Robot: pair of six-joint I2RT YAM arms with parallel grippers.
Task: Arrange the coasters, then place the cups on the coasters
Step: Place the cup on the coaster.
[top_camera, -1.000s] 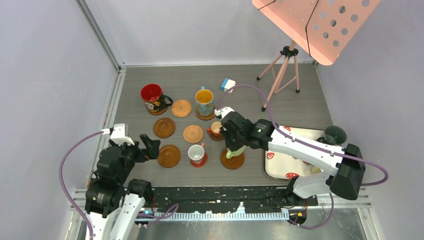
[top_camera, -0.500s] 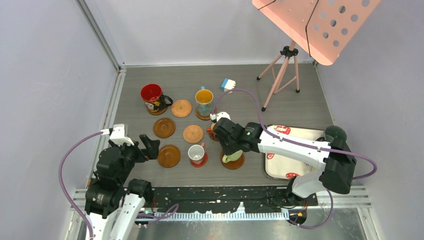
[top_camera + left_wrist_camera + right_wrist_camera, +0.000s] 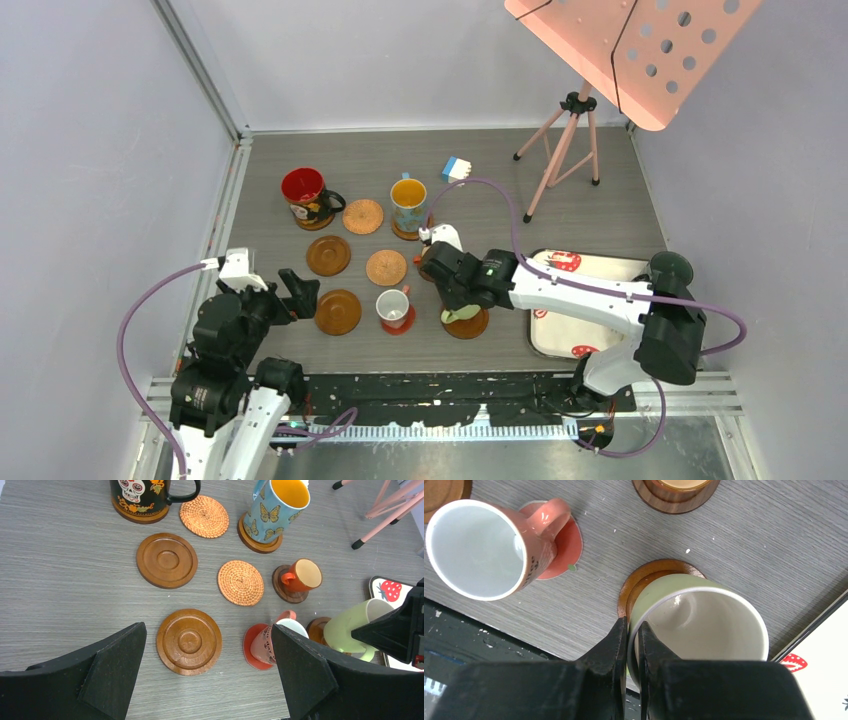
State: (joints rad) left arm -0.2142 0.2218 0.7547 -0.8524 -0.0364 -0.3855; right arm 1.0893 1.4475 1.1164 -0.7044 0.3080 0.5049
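Glossy pale-green mug, rim pinched by right hand, over round wooden coaster; left hand spread wide.

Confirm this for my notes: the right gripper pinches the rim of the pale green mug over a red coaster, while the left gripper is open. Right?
Not quite. Under the pale green mug is a brown wooden coaster; the red coaster lies under the pink mug, as the right wrist view shows. The right gripper does pinch that rim, and the left gripper is open.
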